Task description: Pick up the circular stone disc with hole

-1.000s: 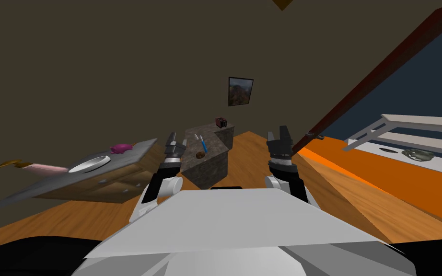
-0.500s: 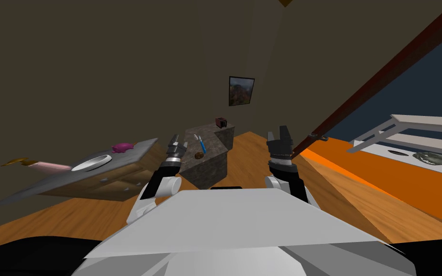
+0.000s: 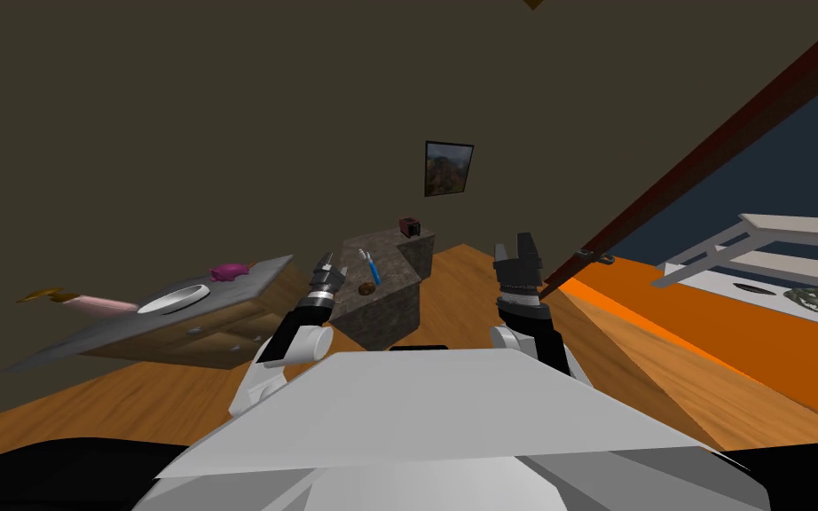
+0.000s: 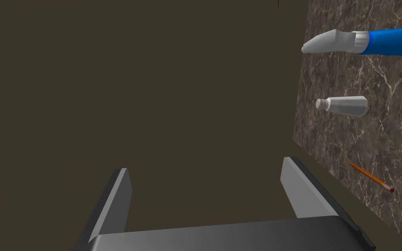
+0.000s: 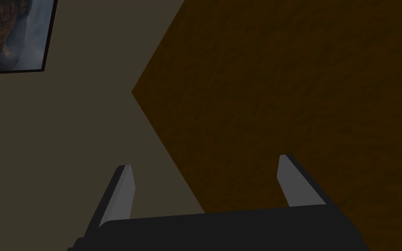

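Marble block (image 3: 389, 310) | brown lump (image 3: 367, 288) atop, possibly disc | left gripper (image 4: 205, 164) spread | right gripper (image 5: 204, 161) spread

My head looks down at the block (image 3: 391, 312) from far; my left wrist camera sees it close.
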